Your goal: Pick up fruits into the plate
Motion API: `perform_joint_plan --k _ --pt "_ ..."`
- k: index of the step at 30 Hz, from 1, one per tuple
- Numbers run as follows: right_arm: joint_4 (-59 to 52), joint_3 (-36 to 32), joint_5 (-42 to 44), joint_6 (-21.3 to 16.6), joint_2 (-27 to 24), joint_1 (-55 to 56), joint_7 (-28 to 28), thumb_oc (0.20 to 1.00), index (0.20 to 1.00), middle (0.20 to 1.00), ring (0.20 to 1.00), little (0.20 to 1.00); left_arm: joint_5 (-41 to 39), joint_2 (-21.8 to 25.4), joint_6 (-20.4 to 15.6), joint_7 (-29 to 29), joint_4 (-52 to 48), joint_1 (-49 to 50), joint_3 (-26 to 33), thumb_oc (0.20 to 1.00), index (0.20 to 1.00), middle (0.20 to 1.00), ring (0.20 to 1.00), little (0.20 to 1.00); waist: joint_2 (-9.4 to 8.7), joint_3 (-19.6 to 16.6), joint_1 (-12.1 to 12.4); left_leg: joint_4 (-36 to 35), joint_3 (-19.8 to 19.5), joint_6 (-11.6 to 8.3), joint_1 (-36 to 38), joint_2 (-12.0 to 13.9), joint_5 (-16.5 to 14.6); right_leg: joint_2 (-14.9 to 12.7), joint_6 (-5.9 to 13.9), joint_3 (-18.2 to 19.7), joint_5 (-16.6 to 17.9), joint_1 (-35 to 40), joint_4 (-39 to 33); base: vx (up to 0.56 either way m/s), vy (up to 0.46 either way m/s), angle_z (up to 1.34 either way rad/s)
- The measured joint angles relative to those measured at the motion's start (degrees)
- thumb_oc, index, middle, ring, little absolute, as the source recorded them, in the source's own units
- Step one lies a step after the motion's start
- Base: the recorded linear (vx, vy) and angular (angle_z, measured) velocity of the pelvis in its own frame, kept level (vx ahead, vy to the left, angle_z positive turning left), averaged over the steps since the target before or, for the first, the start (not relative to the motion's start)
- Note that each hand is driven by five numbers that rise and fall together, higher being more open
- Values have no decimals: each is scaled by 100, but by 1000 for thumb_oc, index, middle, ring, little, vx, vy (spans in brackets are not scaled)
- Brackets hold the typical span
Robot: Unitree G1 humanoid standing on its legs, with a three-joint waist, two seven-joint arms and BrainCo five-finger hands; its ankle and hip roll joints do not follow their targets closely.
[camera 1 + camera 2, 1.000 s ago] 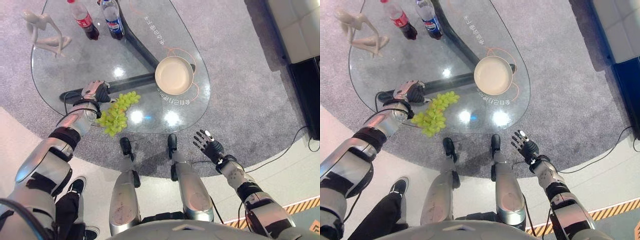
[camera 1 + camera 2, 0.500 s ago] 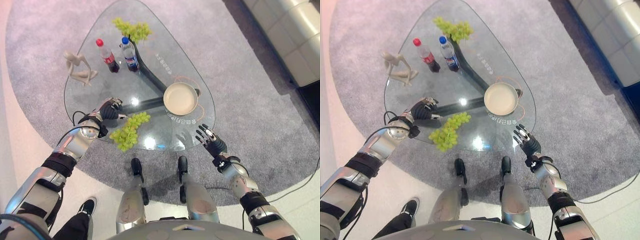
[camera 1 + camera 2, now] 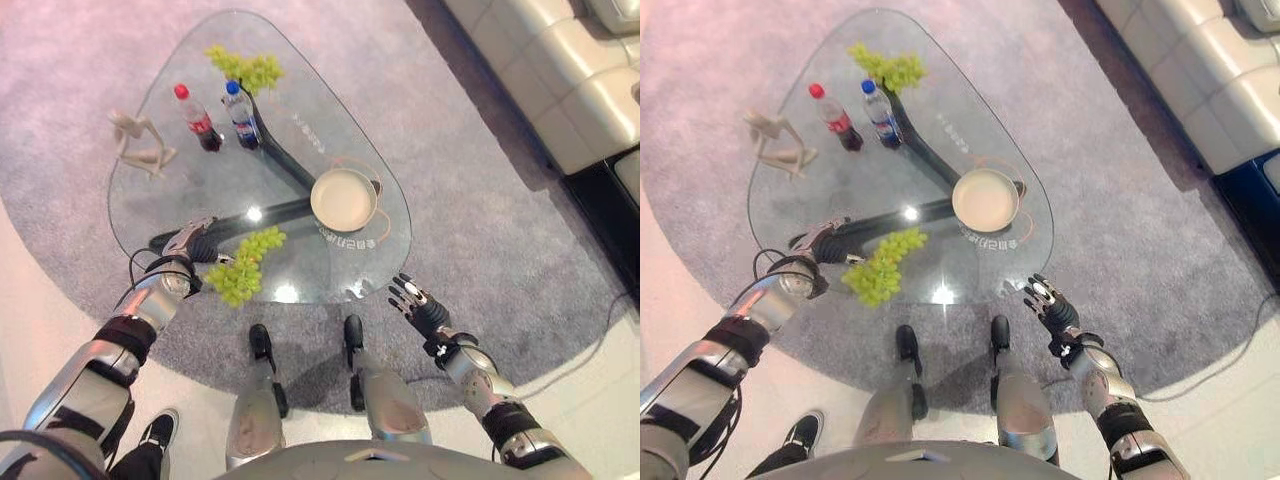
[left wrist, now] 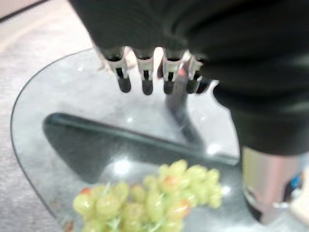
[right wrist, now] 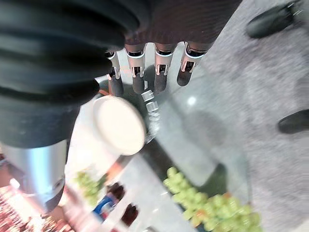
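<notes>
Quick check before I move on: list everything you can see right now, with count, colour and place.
glass table: one, clear, on the grey carpet
near grape bunch: one, green, table's near edge beside the left hand
far grape bunch: one, green, table's far end
plate: one, cream, empty, right part of the table
bottles: two, red-capped and blue-capped, far left
figurine: one, cream, far left edge
sofa: one, cream, far right
left hand: over the table by the near bunch, fingers straight
right hand: off the table's near right edge, fingers spread

grapes (image 4: 149, 203): bunch cut off at frame edge in left wrist view; bottles (image 5: 113, 208): blurred in right wrist view
</notes>
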Motion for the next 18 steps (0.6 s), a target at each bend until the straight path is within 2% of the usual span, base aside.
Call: perform_joint_plan --k 3,8,13,18 --pt "66 115 37 -20 11 -129 -6 1000 1000 1000 1000 1000 146 -166 124 278 476 -499 -246 1000 1000 1000 1000 1000 -144 297 -68 0 29 -49 -84 3 -19 1 11 15 -6 -97 10 -79 -74 -4" --pt "233 253 303 -39 13 -553 -18 1000 1000 1000 1000 1000 306 -314 410 587 1002 -1240 -588 1000 1000 1000 1000 1000 -166 840 -162 3 59 -11 -300 11 75 15 -17 44 69 -331 23 -85 -90 -4" --pt "230 450 642 -89 79 -888 -83 1000 1000 1000 1000 1000 304 -560 872 998 1816 -1793 -863 1000 1000 1000 1000 1000 -157 889 -304 6 67 -23 -623 68 84 75 -30 61 79 -685 46 -89 -81 -5" --pt "229 554 697 -191 100 -1045 -88 1000 1000 1000 1000 1000 295 -700 1203 1290 2064 -2079 -934 1000 1000 1000 1000 1000 -157 889 -384 8 115 -21 -846 71 86 79 -23 141 70 -1004 140 -49 -63 -8"
